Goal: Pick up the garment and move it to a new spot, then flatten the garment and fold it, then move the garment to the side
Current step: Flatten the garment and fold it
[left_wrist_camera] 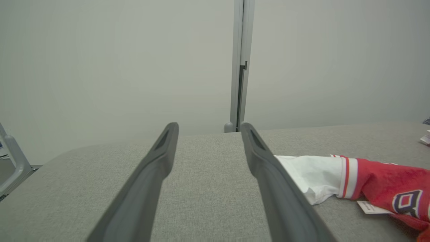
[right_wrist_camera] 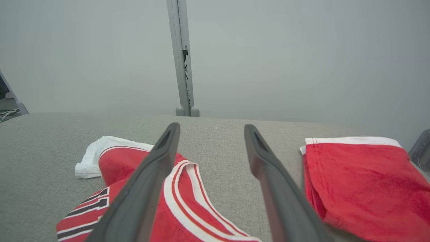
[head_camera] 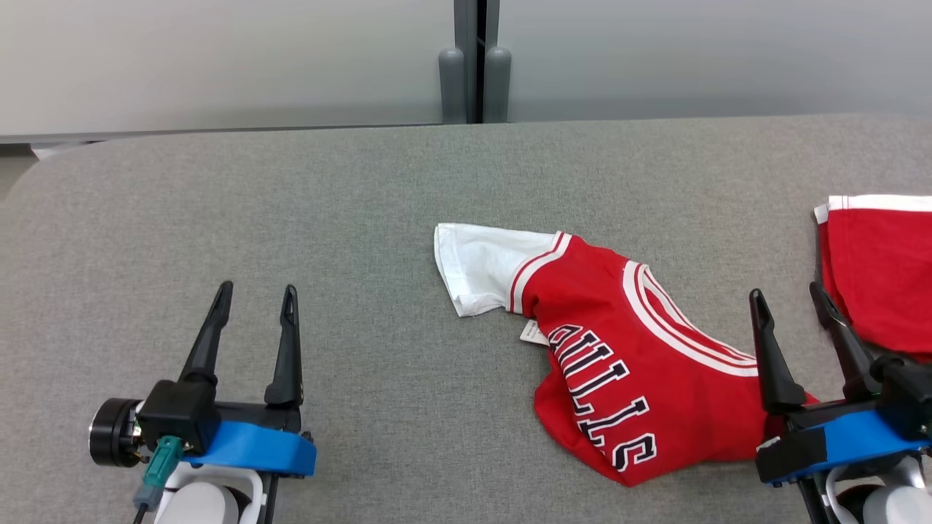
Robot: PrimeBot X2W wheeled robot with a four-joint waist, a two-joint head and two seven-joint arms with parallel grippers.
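And here's the wide grey fabric-covered tabletop [head_camera: 291,204] stretching right across the head view, backed by pale grey wall panels [head_camera: 218,58] with a grey vertical post [head_camera: 477,65] where they meet. Lying on it, right of centre, is the red jersey with white-striped trim, one white sleeve and dark lettering [head_camera: 619,342]: it's rumpled, not flat, the white sleeve pointing towards the robot's left and the far edge, the lettered body bunched nearer the robot. Off at the right edge sits a second red garment with a white band [head_camera: 881,269], folded and apart from the jersey, bare tabletop showing between them. Now the right pincer [head_camera: 787,291]: fingers spread wide, nothing between them, aimed into that gap, with its left finger crossing over the jersey's near right corner in the right wrist view, though whether it touches the cloth I can't tell. Over on the other side, the left pincer [head_camera: 258,290] hangs well above bare tabletop, fingers spread too and empty, well apart from the jersey. And there's a small white tag [head_camera: 534,332] poking out just below the sleeve.
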